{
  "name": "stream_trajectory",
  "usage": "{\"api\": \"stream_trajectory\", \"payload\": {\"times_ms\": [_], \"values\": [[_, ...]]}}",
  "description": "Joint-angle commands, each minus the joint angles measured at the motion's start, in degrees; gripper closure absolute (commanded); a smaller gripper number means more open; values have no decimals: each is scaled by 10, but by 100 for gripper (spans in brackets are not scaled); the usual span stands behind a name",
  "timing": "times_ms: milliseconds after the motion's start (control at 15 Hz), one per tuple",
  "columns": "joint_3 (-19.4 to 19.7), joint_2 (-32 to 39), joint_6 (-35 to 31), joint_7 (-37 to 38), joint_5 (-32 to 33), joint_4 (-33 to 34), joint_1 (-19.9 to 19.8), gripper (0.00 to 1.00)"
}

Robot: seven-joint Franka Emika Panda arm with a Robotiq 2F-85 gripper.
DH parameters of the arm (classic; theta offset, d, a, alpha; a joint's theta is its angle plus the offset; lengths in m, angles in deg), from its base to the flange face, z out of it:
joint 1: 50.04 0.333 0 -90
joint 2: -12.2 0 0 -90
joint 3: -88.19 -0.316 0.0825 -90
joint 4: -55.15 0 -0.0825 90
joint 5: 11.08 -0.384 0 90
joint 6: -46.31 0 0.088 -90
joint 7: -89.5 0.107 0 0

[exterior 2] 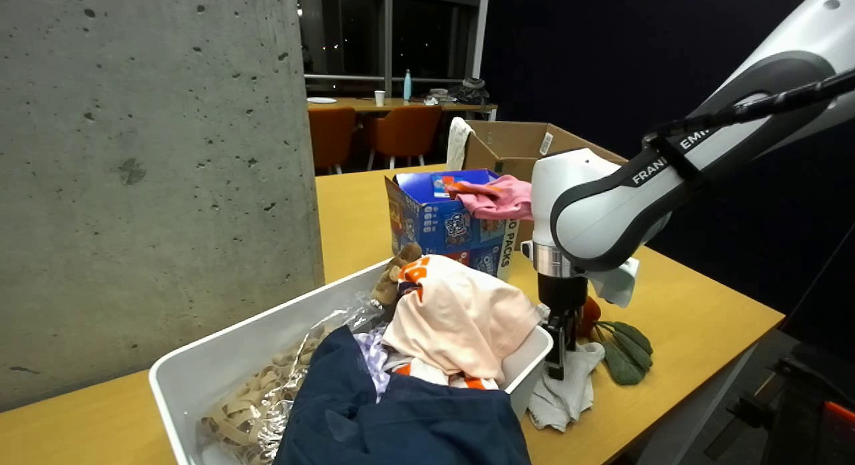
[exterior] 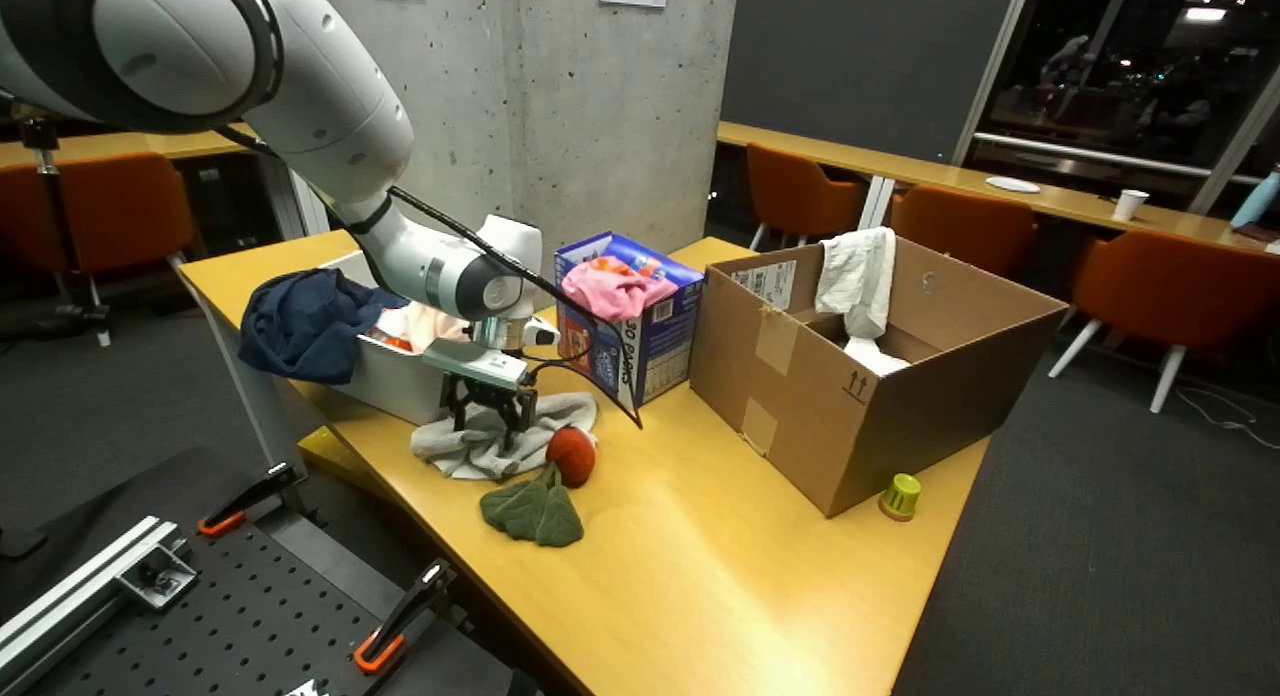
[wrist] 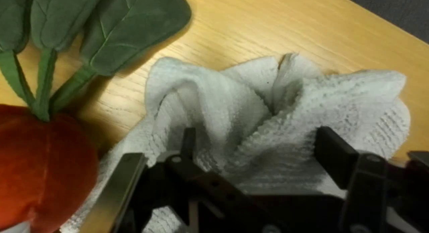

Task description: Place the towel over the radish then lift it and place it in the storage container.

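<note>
The grey-white towel (exterior: pixel 480 458) lies crumpled on the table; it also shows in an exterior view (exterior 2: pixel 564 401) and in the wrist view (wrist: pixel 231 105). The red plush radish (exterior: pixel 572 456) with green leaves lies beside it, touching or nearly touching its edge. It also shows in an exterior view (exterior 2: pixel 590 315) and in the wrist view (wrist: pixel 43 169). My gripper (wrist: pixel 256 136) is open, pointing down, with its fingers apart at the towel and folds between them. It shows in both exterior views (exterior: pixel 485 431) (exterior 2: pixel 560 358). The white storage container (exterior: pixel 400 384) stands close beside the gripper.
The storage container (exterior 2: pixel 204 371) holds clothes and paper packing; a navy cloth (exterior: pixel 305 321) hangs over its side. A blue snack box (exterior: pixel 672 346) with pink cloth stands behind the towel. A large cardboard box (exterior: pixel 790 416) and a small green cup (exterior: pixel 901 494) stand farther along the table.
</note>
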State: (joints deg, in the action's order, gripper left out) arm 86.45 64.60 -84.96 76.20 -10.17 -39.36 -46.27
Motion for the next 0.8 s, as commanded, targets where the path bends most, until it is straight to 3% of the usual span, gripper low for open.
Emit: {"api": "stream_trajectory", "payload": {"times_ms": [0, 467, 533, 733], "values": [[-6, 22, 21, 15, 21, 43, 8, 42], [-9, -3, 9, 16, 18, 19, 14, 95], [-9, -6, 8, 17, 18, 16, 15, 100], [-5, -43, -8, 25, 20, -20, 17, 98]]}}
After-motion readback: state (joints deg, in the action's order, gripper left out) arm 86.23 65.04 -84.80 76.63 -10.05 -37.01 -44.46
